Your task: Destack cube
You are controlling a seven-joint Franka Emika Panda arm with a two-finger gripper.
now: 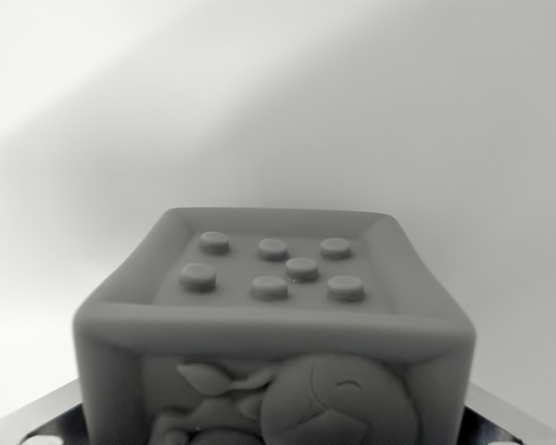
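The cube (273, 324) fills the near centre of the wrist view, very close to the camera, w/ a plain pale surface behind it running off to the far side. Its top face has a raised rim and seven round studs (272, 269) inside. The near face carries a moulded relief, prob. a round cartoon-ish figure w/ a leaf shape on the left, cut off by the frame's bottom edge. Edges are rounded and look a bit puffy.

Handling, as a judgement: looks like soft rubber or silicone, light, some give under squeeze, matte so likely grippy, not fragile. Best hold is prob. across the left and right side walls, below the top rim, squeezing gently so it doesn't deform and pop out.

No writing, brand or label readable; only the studs and the relief.

Shiny dark bits at the bottom left corner (37, 422) and bottom right may be part of the gripper, but can't tell if it's wide, narrow or holding the cube. What the cube sits on isn't visible either.
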